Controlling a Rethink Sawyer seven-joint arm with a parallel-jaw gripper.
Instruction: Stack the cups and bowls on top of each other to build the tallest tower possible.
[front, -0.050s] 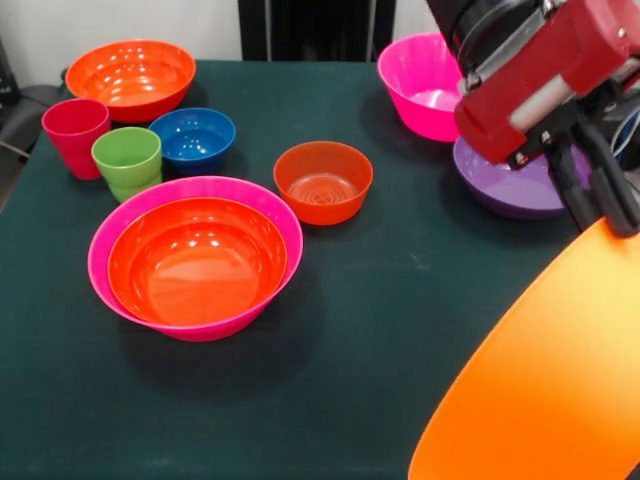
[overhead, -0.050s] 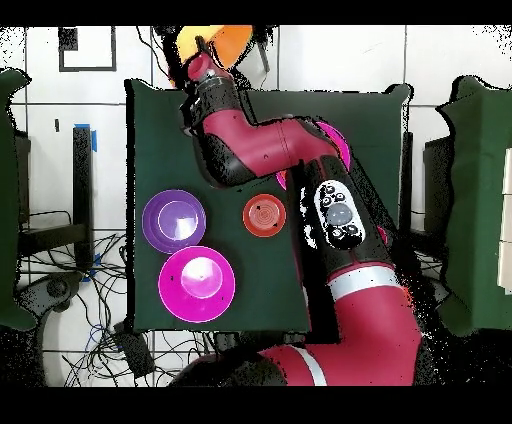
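My gripper (front, -0.050s: 606, 212) is shut on the rim of a large light orange bowl (front, -0.050s: 545, 380), which it holds tilted in the air at the near right. From overhead, this bowl (overhead, -0.050s: 216, 41) hangs past the table's top edge with the gripper (overhead, -0.050s: 204, 47) on it. A red-orange bowl (front, -0.050s: 195, 262) sits nested in a large magenta bowl (front, -0.050s: 262, 200) at the left. Behind them stand a lime green cup (front, -0.050s: 127, 160), a red-pink cup (front, -0.050s: 75, 133), a small blue bowl (front, -0.050s: 193, 137) and another red-orange bowl (front, -0.050s: 131, 76). A small orange-red bowl (front, -0.050s: 322, 182) sits mid-table.
A second magenta bowl (front, -0.050s: 422, 85) and a purple bowl (front, -0.050s: 505, 190) stand at the back right, under the arm. Overhead, the purple bowl (overhead, -0.050s: 174, 221), magenta bowl (overhead, -0.050s: 197, 283) and small orange-red bowl (overhead, -0.050s: 264, 215) show beside the arm (overhead, -0.050s: 260, 150). A dark green cloth (front, -0.050s: 380, 300) covers the table.
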